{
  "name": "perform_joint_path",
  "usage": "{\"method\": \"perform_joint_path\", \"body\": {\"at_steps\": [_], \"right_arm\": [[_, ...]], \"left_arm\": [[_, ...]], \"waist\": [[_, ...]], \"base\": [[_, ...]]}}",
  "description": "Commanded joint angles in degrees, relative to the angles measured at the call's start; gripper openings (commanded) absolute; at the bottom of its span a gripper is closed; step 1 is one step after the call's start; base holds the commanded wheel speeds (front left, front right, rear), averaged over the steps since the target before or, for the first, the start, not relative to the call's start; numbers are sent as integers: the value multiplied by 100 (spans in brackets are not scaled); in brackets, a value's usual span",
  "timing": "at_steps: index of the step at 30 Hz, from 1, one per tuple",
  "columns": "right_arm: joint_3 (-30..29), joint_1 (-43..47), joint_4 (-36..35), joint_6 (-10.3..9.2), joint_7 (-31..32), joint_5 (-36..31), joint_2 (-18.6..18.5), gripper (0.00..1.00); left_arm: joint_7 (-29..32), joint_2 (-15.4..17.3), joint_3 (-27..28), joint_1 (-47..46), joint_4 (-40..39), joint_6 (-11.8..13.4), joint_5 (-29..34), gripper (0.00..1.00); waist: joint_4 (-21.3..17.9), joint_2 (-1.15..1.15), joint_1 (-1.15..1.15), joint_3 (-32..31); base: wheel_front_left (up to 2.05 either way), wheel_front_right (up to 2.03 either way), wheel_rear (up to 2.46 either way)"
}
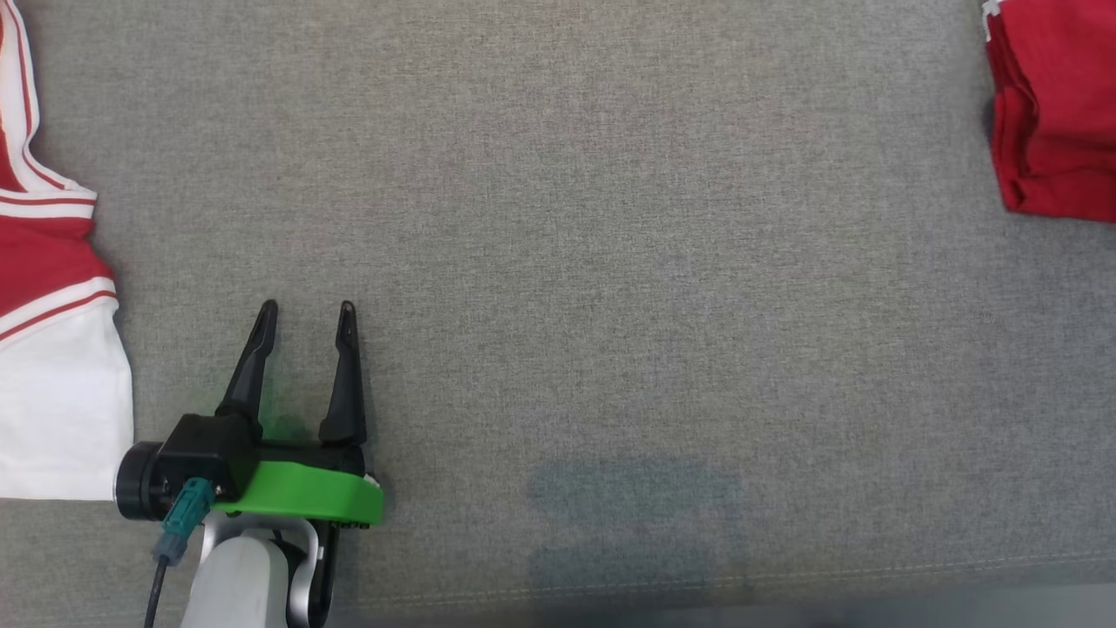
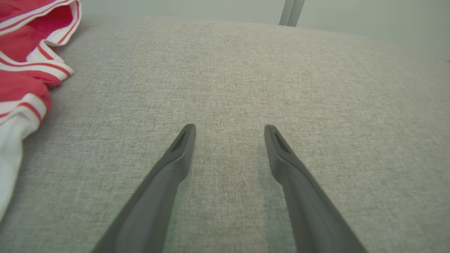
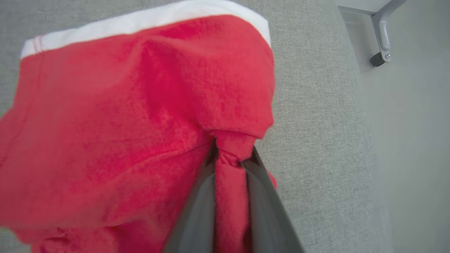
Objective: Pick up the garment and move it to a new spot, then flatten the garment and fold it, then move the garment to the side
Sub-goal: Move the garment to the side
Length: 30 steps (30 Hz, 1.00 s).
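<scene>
where bunched, garment [image 3: 123,105] in right gripper [image 3: 232,155]

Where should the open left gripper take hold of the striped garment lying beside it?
Pinch the banded hem of the striped garment, coming in low from the side facing the left gripper. That edge looks slightly raised and lies nearest it.

left gripper [image 1: 308,307]: two long black fingers [image 1: 251,366], tapered to narrow tips, are mounted on a black block [image 1: 209,449]. a bright green plate [image 1: 305,497] is fixed on its near side and a round black cap [image 1: 135,481] at its left end. a teal connector [image 1: 183,510] with a dark cable [image 1: 157,593] is plugged in beside a pale forearm [image 1: 235,584] edged by a silver bracket [image 1: 301,567]. in the left wrist view a recessed slot [image 2: 178,142] is seen near each tip. right gripper [image 3: 232,154]: fingers are shown dark grey.
</scene>
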Motion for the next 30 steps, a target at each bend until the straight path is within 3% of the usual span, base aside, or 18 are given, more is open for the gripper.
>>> {"method": "perform_joint_path", "body": {"at_steps": [1,5,14,15,16,24,30], "right_arm": [[-63,-115,-36,-12,6,-69,-147,0],[27,-168,18,-12,58,-277,-450,0],[-34,-183,213,-12,53,-692,-622,0],[-62,-179,252,-12,10,-754,-622,11],[-107,-169,290,-12,-33,-837,-625,100],[-510,98,709,-12,-277,-1488,-534,100],[-794,411,613,-12,-1134,-1799,-311,100]], "left_arm": [[-2,14,37,-98,-22,-25,34,100],[-2,14,52,-133,-37,-39,71,100],[-2,14,69,-155,-40,-47,101,100],[-2,14,72,-148,-37,-41,103,100],[-2,14,72,-135,-33,-32,101,100],[-2,14,63,-27,-16,9,15,100],[-3,14,95,141,10,45,-66,100]], "waist": [[-39,0,-1,48],[-54,0,-1,103],[-49,0,-1,164],[-47,0,-1,159],[-47,0,-1,150],[-66,0,-1,-40],[-104,0,-1,-402]], "base": [[0,0,0],[0,0,0],[0,0,0],[0,0,0],[0,0,0],[0,0,0],[0,0,0]]}}
